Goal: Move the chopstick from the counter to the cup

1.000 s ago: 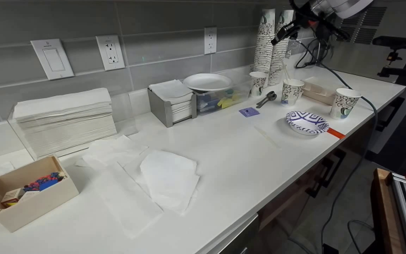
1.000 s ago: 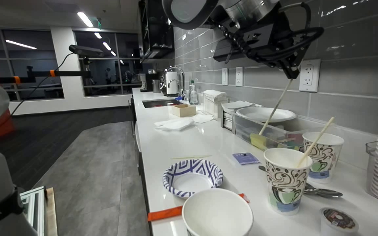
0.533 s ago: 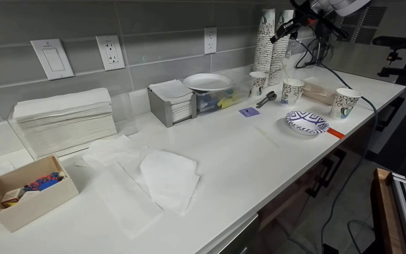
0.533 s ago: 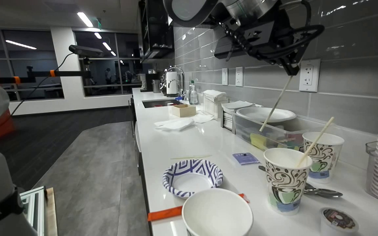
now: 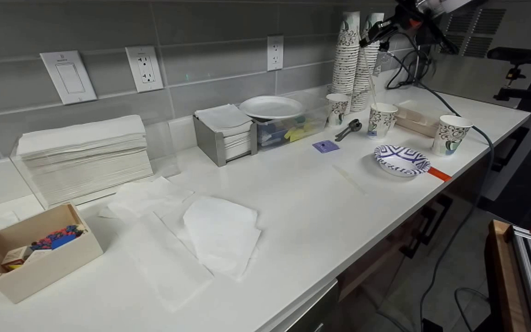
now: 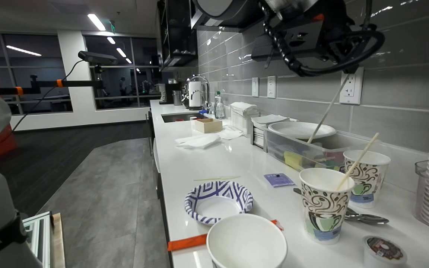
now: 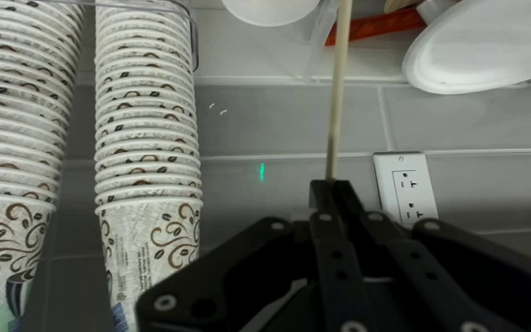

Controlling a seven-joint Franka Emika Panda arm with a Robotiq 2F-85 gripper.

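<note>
A slim, pale wooden chopstick [image 6: 329, 108] hangs tilted from my gripper [image 6: 350, 69]. In the wrist view my gripper [image 7: 331, 184] is shut on one end of the chopstick [image 7: 338, 92]. In an exterior view its lower end appears over the clear bin, above the counter [image 6: 184, 163]. A patterned paper cup [image 6: 326, 212] with a pale stick standing in it is also on the counter [image 5: 293, 203]; this cup [image 5: 380, 122] is below my gripper [image 5: 363, 43]. A second cup [image 6: 367, 178] stands behind it. A cup [image 6: 247, 242] with nothing visible inside stands at the front.
Tall cup stacks [image 7: 148, 115] stand by the wall. A clear bin [image 6: 289, 149] carries a white plate [image 6: 300, 130]. A patterned bowl [image 6: 218, 208], a purple packet [image 6: 278, 179], spoons [image 6: 367, 219] and a thin pale strip [image 6: 216, 178] lie on the counter. An outlet [image 7: 406, 189] is on the wall.
My gripper has risen and, in an exterior view, shifted right with the chopstick still held. The chopstick's lower end has moved up and right. The things on the counter have not moved.
</note>
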